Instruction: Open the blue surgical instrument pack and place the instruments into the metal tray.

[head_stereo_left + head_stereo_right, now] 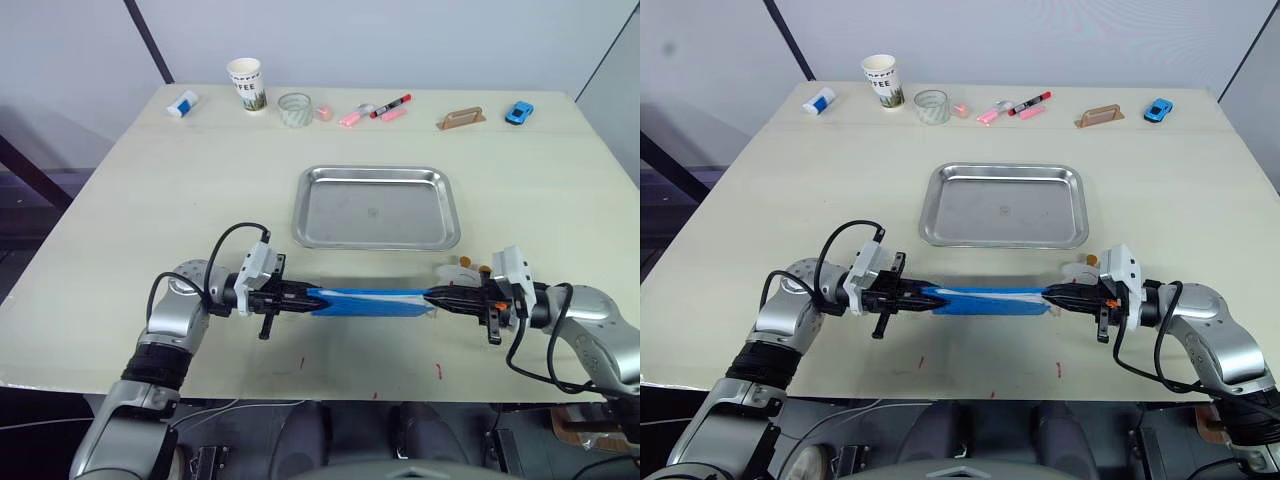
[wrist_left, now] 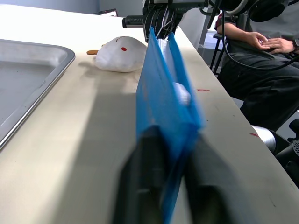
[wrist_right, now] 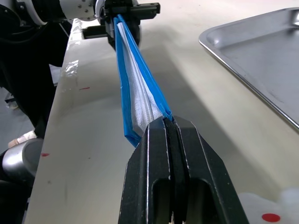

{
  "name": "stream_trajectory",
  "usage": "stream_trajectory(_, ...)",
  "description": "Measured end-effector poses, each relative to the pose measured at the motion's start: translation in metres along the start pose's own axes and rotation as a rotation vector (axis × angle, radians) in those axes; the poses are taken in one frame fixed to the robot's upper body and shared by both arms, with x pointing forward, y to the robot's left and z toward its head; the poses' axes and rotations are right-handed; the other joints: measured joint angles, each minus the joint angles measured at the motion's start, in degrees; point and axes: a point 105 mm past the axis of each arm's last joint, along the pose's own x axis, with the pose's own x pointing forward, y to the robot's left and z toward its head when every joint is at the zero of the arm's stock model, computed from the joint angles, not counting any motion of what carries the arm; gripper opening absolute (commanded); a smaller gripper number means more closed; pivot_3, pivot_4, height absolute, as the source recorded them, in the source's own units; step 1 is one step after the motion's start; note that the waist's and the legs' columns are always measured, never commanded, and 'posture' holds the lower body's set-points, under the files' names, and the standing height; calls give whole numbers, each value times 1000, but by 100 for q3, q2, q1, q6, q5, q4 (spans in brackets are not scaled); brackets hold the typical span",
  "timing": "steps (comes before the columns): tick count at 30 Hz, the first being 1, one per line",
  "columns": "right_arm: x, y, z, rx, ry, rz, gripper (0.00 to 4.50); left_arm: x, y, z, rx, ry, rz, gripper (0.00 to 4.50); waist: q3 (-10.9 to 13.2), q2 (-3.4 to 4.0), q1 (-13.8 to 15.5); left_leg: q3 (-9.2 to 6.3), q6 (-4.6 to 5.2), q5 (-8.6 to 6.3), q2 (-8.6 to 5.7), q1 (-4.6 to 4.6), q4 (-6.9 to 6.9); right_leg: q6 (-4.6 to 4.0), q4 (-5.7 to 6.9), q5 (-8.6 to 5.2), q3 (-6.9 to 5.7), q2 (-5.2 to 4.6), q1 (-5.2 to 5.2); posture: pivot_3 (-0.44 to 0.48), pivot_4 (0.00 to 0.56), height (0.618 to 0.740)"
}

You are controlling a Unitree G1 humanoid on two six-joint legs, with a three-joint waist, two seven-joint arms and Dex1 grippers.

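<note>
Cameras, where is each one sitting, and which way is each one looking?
Left eye view: on the head, looking down over the table; both arms show, the left gripper and right gripper stretching the blue surgical instrument pack before the metal tray.
Right eye view: beside it, same scene.
Left wrist view: on the left wrist, looking along the pack toward the right gripper.
Right wrist view: on the right wrist, facing back toward the left gripper.
Shared: both wrist views show pack and tray.

Bright, even indoor light, soft shadows.
Metal tray shows mild sheen; left gripper fingers blurred up close; blue surgical instrument pack slightly soft.
</note>
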Motion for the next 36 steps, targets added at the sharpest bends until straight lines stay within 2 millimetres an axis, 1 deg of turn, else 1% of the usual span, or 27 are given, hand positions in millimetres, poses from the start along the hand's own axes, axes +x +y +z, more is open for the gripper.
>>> stream_trajectory(1,0,0,0,1,-1,-1,636,0,0,0,0,-1,0,0,0,0,2,0,0,0,0,-1,0,0,0,0,0,0,0,0,150,718)
stream_trajectory(2,-2,-1,-1,10,5,-6,1057,1,0,0,0,-2,-1,0,0,0,11,0,0,0,0,-2,0,0,-1,0,-1,-1,0,0,150,718)
stream_trajectory(3,-3,0,-3,22,13,-10,1297,1,0,0,-2,-3,-1,0,0,0,13,0,0,0,0,-2,0,0,-1,0,-2,-2,0,0,150,718)
stream_trajectory(5,-8,0,-4,43,9,-23,2482,1,0,-1,-3,-5,-1,0,0,0,13,-1,0,0,0,-4,0,0,-1,0,-3,-2,0,0,150,718)
stream_trajectory(7,-13,1,-1,44,10,-26,3265,1,-1,-1,-3,-5,-1,0,0,0,7,-2,0,0,-1,-4,0,0,-1,0,-3,-2,-1,0,150,718)
stream_trajectory(9,-23,2,6,41,4,-33,4205,2,-1,-1,-4,-6,-1,0,0,0,11,-3,0,0,-1,-4,0,0,-1,0,-4,-2,0,0,150,718)
stream_trajectory(10,-27,3,8,37,4,-36,4371,2,-1,-2,-5,-6,-1,0,0,0,10,-5,0,0,-1,-4,0,0,-2,0,-5,-2,0,0,150,718)
stream_trajectory(12,-36,0,10,30,4,-60,4371,2,-1,-2,-6,-6,1,0,1,0,8,-4,0,0,-1,-4,0,0,-2,0,-5,-2,0,0,150,718)
stream_trajectory(13,-42,-4,11,23,12,-90,4371,2,-1,-2,-6,-6,3,0,1,0,5,-4,0,0,-1,-4,0,1,-2,0,-5,-2,1,0,150,718)
stream_trajectory(14,-44,-5,10,24,14,-98,4371,2,-1,-2,-6,-6,3,0,1,0,6,-4,0,0,-1,-4,0,1,-2,0,-5,-2,1,0,150,718)
stream_trajectory(17,-51,-19,2,-6,51,-174,4371,1,-1,-2,-7,-7,5,0,1,0,4,-4,0,0,-1,-4,0,0,-2,0,-4,-1,0,0,150,718)
stream_trajectory(18,-54,-28,-3,-27,76,-225,4371,1,-1,-2,-7,-7,6,0,1,0,4,-4,0,0,-1,-4,0,0,-2,0,-5,-1,0,0,150,718)
stream_trajectory(19,-54,-29,-3,-29,77,-228,4371,1,-1,-2,-7,-7,6,0,1,0,4,-4,0,0,-1,-4,0,0,-2,0,-5,-1,0,0,150,718)
stream_trajectory(20,-55,-34,-6,-35,95,-256,4371,1,-1,-2,-7,-7,6,0,1,0,4,-3,0,0,-1,-4,0,0,-2,0,-4,-1,0,0,150,718)
stream_trajectory(22,-55,-43,-21,-33,159,-300,4371,1,-1,-2,-7,-6,7,0,1,0,3,-3,0,0,-1,-4,0,0,-2,0,-4,-1,0,0,150,718)
stream_trajectory(26,-50,-42,-39,12,227,-291,4371,1,-1,-2,-4,-5,8,0,1,1,3,-2,0,0,-1,-4,0,0,-2,0,-3,-1,0,0,150,718)
stream_trajectory(27,-49,-40,-42,26,245,-280,4016,1,-1,-2,-4,-4,9,0,1,0,3,-2,0,0,-1,-4,0,0,-2,0,-2,-1,0,0,150,718)
stream_trajectory(30,-49,-35,-47,82,260,-251,3240,1,0,-2,-1,-1,9,0,1,0,5,-3,0,0,-1,-3,0,0,-1,0,-4,-1,0,0,150,718)
stream_trajectory(31,-49,-34,-47,93,254,-247,2619,1,0,-2,1,0,9,0,1,0,7,-4,0,0,-1,-3,0,0,-2,0,-5,-1,1,0,150,718)
stream_trajectory(32,-49,-32,-47,104,247,-242,2185,1,0,-1,3,2,9,0,1,0,9,-5,0,0,-1,-4,0,0,-2,0,-5,-1,1,0,150,718)
stream_trajectory(33,-52,-30,-46,127,226,-242,1772,1,0,-1,5,4,10,0,1,0,6,-3,0,0,-1,-4,0,0,-2,0,-3,-2,1,0,150,718)
stream_trajectory(34,-53,-29,-46,131,218,-244,1524,1,0,-1,5,4,10,0,1,0,7,-2,0,0,-1,-4,0,0,-2,0,-3,-2,1,0,150,718)
stream_trajectory(36,-56,-27,-43,142,196,-241,681,1,1,-1,5,5,10,0,1,0,11,-4,0,0,-1,-4,0,1,-2,0,-5,-2,1,0,150,718)
